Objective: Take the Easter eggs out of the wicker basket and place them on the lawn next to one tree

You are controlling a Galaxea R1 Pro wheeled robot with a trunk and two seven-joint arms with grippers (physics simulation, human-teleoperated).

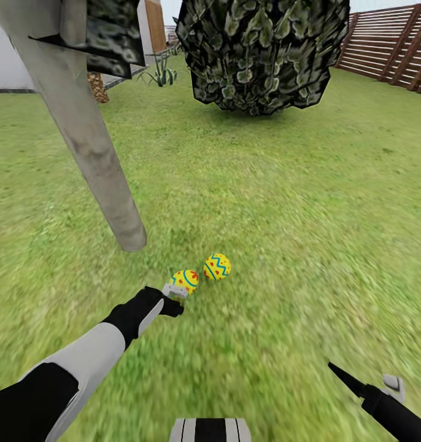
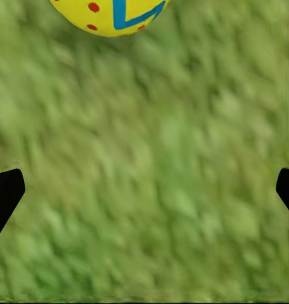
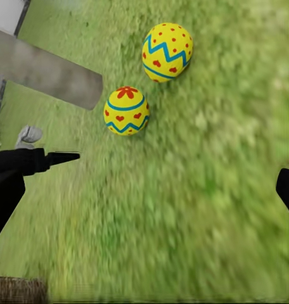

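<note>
Two Easter eggs, yellow with blue zigzags and red marks, lie side by side on the lawn (image 1: 278, 202): one egg (image 1: 185, 279) and another egg (image 1: 217, 266), both just right of the foot of the tree's pale grey trunk (image 1: 106, 178). The right wrist view shows the same pair, egg (image 3: 126, 110) and egg (image 3: 167, 52), beside the trunk (image 3: 46, 69). My left gripper (image 1: 177, 292) hovers open right at the nearer egg, which lies just beyond its fingertips as egg (image 2: 112, 12). My right gripper (image 1: 373, 383) hangs open low on the right, holding nothing.
A dense dark-leaved crown (image 1: 262, 52) hangs low ahead. A brown slatted fence (image 1: 391, 43) runs at the back right; a white wall (image 1: 8, 61) and a spiky plant (image 1: 163, 73) stand back left. A tan woven strip (image 3: 18, 290), perhaps the wicker basket, edges the right wrist view.
</note>
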